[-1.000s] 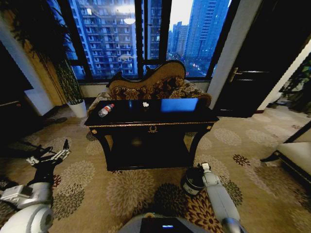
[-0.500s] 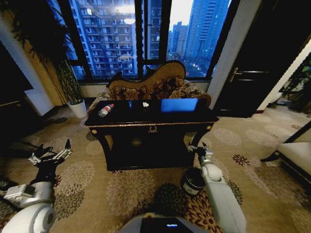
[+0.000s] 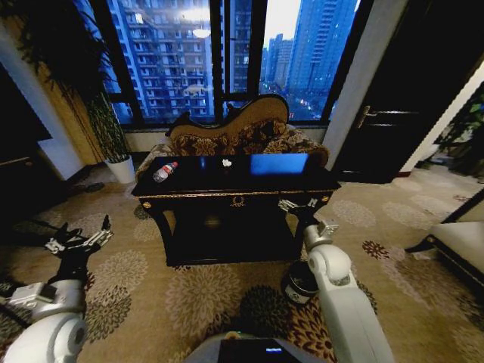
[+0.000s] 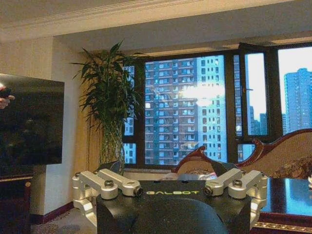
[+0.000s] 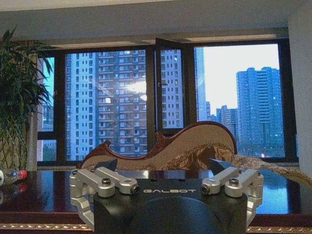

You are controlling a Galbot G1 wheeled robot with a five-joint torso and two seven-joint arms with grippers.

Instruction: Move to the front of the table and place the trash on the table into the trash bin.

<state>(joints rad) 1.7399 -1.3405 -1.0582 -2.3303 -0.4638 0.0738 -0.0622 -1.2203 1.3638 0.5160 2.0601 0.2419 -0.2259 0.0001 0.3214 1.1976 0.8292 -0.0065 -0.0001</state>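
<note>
Change: the right claw (image 3: 297,204) has come up from low beside the trash bin (image 3: 299,282) to above the height of the worktop's front edge; a second ago it was down at the bin.
Right claw now: it stands open and empty, jaws spread wide, just in front of the worktop (image 3: 287,184) near its right front corner. In the right wrist view the right claw (image 5: 165,171) looks level across the glossy black top.
Left claw: the left claw (image 3: 78,238) is open too and holds nothing; it is held high over the carpet, well apart from the worktop on the robot's left, about where it was before.
Meaning for the task: I judge that the robot already stands before the worktop and the right arm begins the reach for the first piece; nothing is grasped and nothing is in the bin yet.
Bottle: the clear bottle (image 3: 164,172) with red cap lies on its side at the left end of the top, far across from the right claw; the right wrist view shows the bottle (image 5: 10,175) at the far side edge.
White scrap: the small crumpled scrap (image 3: 226,162) lies near the middle back of the top, nearer to the right claw than the bottle, but not touching it.
Trash bin: on the carpet, below and just beside the right arm.
</note>
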